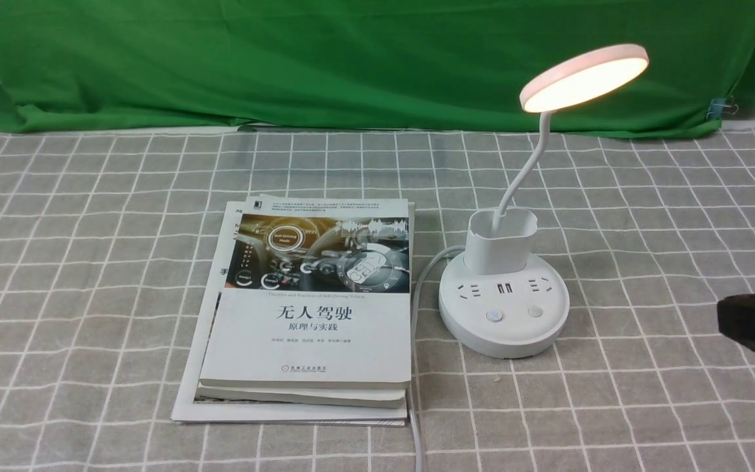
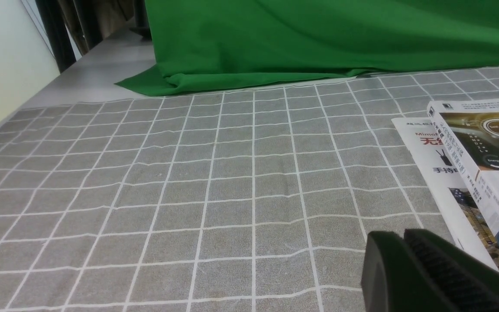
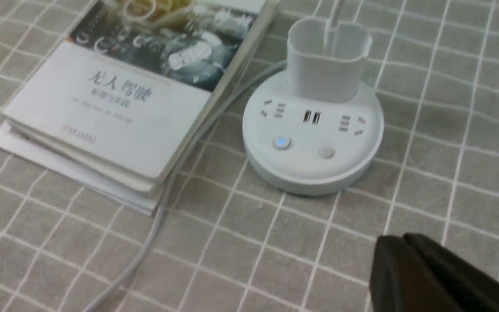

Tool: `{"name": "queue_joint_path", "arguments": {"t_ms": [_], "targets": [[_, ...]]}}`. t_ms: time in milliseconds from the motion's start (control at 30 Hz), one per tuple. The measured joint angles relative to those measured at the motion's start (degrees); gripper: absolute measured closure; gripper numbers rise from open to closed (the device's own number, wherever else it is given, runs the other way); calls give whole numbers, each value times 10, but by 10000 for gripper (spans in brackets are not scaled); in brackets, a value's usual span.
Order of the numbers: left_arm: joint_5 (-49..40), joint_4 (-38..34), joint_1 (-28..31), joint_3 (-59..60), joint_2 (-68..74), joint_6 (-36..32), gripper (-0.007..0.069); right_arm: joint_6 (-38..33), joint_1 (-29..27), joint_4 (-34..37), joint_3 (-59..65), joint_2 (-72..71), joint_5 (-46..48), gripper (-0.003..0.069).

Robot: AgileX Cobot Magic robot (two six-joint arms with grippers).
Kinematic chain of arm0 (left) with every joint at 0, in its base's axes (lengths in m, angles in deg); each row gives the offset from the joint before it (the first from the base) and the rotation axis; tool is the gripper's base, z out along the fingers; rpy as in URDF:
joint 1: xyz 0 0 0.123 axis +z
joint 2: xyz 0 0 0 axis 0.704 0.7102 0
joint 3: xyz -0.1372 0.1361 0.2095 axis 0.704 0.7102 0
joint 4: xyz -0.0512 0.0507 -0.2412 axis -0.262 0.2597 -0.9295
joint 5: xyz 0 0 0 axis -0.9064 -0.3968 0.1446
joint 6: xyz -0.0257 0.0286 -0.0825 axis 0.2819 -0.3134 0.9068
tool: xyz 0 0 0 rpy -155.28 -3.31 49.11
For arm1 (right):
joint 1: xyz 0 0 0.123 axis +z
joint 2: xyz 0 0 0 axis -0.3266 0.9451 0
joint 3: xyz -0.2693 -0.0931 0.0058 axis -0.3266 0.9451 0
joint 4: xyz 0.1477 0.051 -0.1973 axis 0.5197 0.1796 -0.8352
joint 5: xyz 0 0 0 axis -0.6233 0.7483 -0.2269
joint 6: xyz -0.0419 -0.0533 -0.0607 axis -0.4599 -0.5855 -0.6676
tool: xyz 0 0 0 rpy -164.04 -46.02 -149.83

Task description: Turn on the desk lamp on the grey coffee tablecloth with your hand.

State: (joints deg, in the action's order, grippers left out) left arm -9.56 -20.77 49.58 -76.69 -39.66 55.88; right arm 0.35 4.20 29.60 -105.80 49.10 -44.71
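Note:
The white desk lamp (image 1: 504,307) stands on the grey coffee tablecloth (image 1: 76,275), right of centre. Its round disc head (image 1: 584,77) glows warm white. On the base, the left button (image 1: 494,315) shows a small blue light and the right button (image 1: 535,312) is plain. My hand, the right gripper (image 1: 754,334), hangs at the right edge, apart from the lamp base (image 3: 314,138), with its jaws pressed together and empty (image 3: 401,239). The left gripper (image 2: 399,236) is shut too, over bare cloth (image 2: 189,182) near the books.
A stack of books (image 1: 309,308) lies just left of the lamp, its edge visible in the left wrist view (image 2: 479,164). The lamp's grey cord (image 1: 417,308) runs between books and base toward the front edge. A green backdrop cloth (image 1: 351,59) covers the rear.

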Motion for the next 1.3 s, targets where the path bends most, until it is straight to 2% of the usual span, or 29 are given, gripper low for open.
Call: {"name": "queue_joint_path", "arguments": {"t_ms": [100, 133, 233, 400, 700, 1300], "targets": [[0, 3, 0, 0, 0, 0, 606, 0, -46, -7, 74, -67, -66, 632], [0, 4, 0, 0, 0, 0, 606, 0, -87, -10, 126, -122, -100, 632], [0, 5, 0, 0, 0, 0, 606, -8, -158, -12, 249, -235, -176, 632], [0, 6, 0, 0, 0, 0, 606, -58, -215, -13, 347, -352, -220, 632], [0, 12, 0, 0, 0, 0, 606, -62, -223, -13, 379, -423, -172, 632], [-1, 12, 0, 0, 0, 1, 606, -60, -213, -7, 380, -424, -180, 622]]}}
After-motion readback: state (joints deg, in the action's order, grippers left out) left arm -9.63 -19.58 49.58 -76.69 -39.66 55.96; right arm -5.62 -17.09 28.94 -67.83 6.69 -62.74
